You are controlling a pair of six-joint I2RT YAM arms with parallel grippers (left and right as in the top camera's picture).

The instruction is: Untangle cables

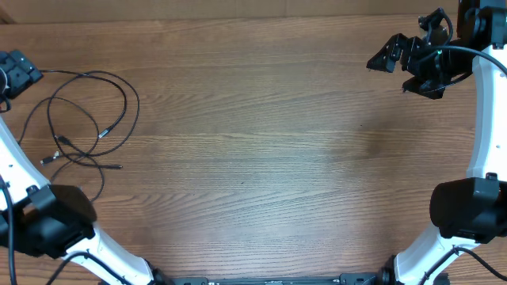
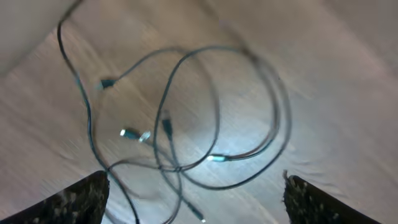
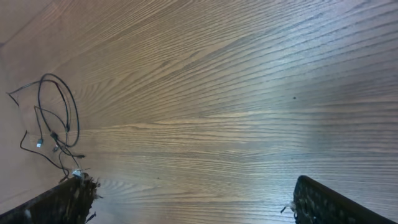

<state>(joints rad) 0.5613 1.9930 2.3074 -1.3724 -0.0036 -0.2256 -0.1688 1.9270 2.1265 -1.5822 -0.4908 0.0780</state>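
Observation:
The cables [image 1: 60,142] are thin black cords lying in loose, overlapping loops on the wooden table at the far left, with small plug ends, some silver-tipped. My left gripper [image 1: 12,73] hovers at the table's back left, just left of the loops. It is open and empty. In the left wrist view the cables [image 2: 180,165] lie below, between and ahead of the spread fingers [image 2: 193,199]. My right gripper [image 1: 396,67] is open and empty at the back right, far from the cables. In the right wrist view [image 3: 193,199] the cables [image 3: 59,134] show small at the far left.
The wooden table [image 1: 269,150] fills the view. The white left arm base [image 1: 55,222] stands at the front left, close to the nearest cable end. The white right arm base [image 1: 467,206] stands at the front right.

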